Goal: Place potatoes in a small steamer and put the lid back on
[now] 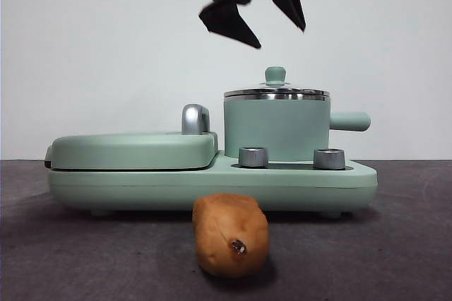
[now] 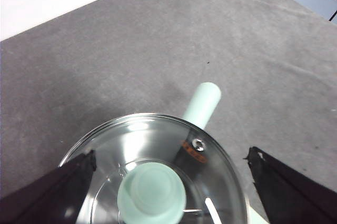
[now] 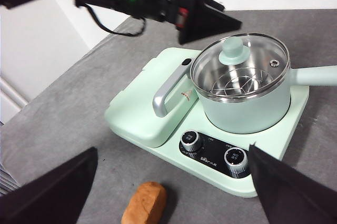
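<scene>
The left gripper (image 1: 254, 22) hangs above the steamer (image 1: 277, 126), jaws spread wide and holding nothing. In its wrist view the lid's (image 2: 158, 171) green knob (image 2: 151, 193) sits between the 2 jaws, a little toward one side, so the gripper is nearly centred over it but well clear of it in height. The front view agrees: the dark jaw tips point down toward the knob (image 1: 275, 75) with open air between, and sit to either side of it. That is the relation the coming move turns on, I think: a near-straight drop would put the knob between the jaws.

The lid is on the steamer, seated on the steel rim, so it has to come off before anything goes in.

The potato (image 1: 231, 234) lies on the table (image 1: 63, 251) in front of the cooker base (image 1: 212, 181), apart from it, its dark-spotted end toward the front camera. Its long axis runs roughly front to back, toward the base.

The right gripper (image 3: 171, 192) is also wide open and empty, held high over the near side of the table. The potato (image 3: 145, 203) lies almost between its jaws in that view, so the right arm is plainly the nearer 1 for picking it up, while the left is placed for the lid.
</scene>
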Robot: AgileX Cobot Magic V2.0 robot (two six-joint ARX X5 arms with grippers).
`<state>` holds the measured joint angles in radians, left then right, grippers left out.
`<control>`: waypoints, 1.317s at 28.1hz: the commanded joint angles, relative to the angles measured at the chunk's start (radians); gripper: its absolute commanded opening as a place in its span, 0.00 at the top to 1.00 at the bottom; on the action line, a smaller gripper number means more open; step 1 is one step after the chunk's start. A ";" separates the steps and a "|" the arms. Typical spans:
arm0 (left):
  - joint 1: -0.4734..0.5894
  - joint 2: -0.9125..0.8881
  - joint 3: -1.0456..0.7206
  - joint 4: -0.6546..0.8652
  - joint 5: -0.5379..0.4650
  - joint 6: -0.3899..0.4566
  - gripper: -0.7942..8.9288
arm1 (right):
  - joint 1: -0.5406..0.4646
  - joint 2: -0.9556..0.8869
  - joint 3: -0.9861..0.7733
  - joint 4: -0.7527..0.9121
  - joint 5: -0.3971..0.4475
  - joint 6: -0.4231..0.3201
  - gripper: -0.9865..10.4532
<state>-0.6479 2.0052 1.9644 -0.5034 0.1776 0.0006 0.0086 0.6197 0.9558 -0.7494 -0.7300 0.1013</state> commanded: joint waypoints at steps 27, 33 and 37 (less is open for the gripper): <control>-0.031 0.097 0.032 -0.043 -0.053 -0.022 0.61 | 0.002 0.007 0.017 0.008 0.005 -0.005 0.51; -0.033 0.098 0.032 -0.049 -0.053 0.037 0.71 | 0.002 0.007 0.017 0.008 0.005 -0.005 0.51; -0.033 0.098 0.032 -0.057 -0.054 0.051 0.80 | 0.002 0.006 0.017 0.008 0.005 -0.005 0.51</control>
<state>-0.6689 2.0739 1.9652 -0.5606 0.1112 0.0326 0.0086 0.6197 0.9558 -0.7494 -0.7280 0.1013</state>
